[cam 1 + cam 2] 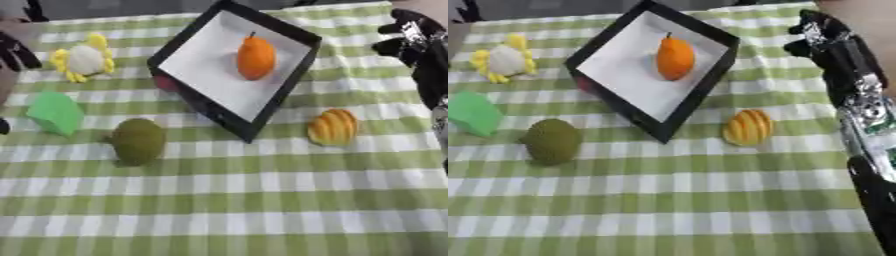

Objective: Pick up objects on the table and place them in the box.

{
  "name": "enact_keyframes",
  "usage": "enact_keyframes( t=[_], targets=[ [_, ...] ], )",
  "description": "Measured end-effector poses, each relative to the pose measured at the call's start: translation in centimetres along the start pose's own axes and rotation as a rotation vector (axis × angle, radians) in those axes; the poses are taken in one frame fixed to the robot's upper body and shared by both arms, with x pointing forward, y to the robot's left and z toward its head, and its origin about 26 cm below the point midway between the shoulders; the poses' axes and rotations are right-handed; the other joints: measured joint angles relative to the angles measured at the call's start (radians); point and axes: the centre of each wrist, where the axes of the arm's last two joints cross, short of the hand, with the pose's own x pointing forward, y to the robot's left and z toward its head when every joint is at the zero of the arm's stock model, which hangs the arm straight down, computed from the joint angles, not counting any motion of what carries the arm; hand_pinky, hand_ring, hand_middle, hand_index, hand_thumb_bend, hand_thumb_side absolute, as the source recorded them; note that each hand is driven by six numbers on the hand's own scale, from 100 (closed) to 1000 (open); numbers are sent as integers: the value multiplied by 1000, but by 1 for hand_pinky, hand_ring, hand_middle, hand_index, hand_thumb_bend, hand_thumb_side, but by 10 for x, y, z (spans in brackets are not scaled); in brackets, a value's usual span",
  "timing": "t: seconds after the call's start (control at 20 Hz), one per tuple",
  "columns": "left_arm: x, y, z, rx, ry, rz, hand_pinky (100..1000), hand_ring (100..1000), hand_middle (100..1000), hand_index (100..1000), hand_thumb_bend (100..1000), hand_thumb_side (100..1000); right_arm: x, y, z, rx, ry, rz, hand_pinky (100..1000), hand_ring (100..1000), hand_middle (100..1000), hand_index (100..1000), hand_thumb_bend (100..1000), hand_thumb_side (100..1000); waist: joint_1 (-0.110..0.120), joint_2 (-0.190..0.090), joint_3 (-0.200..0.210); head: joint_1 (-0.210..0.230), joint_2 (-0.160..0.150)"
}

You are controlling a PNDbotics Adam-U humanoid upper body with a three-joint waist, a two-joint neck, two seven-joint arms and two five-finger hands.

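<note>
You have one orange fruit in the box; four things wait on the bench. Your right hand's fingers are open.

A green-and-white checked cloth lies soft and matt over the worktop. The shallow black-rimmed square box shows a flat, matt white floor like card or paper. A smooth orange fruit inside it has a dull plastic look. The ridged yellow-orange shell-shaped piece carries a slight sheen. The olive-green round fruit looks rough and matt. The robot's right hand is black with glossy patches, and silvery metal shows along the arm.
</note>
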Motion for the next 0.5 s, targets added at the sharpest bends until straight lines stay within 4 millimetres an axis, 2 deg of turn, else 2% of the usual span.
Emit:
enact_keyframes(
  t=[0.5],
  targets=[
    [-4, 1, -5, -10, -4, 0, 823, 816, 787, 844, 723, 100, -2, 0, 1, -1, 6, 4, 764, 651, 692, 865, 100, 696, 0, 0, -2, 5, -1]
  ],
)
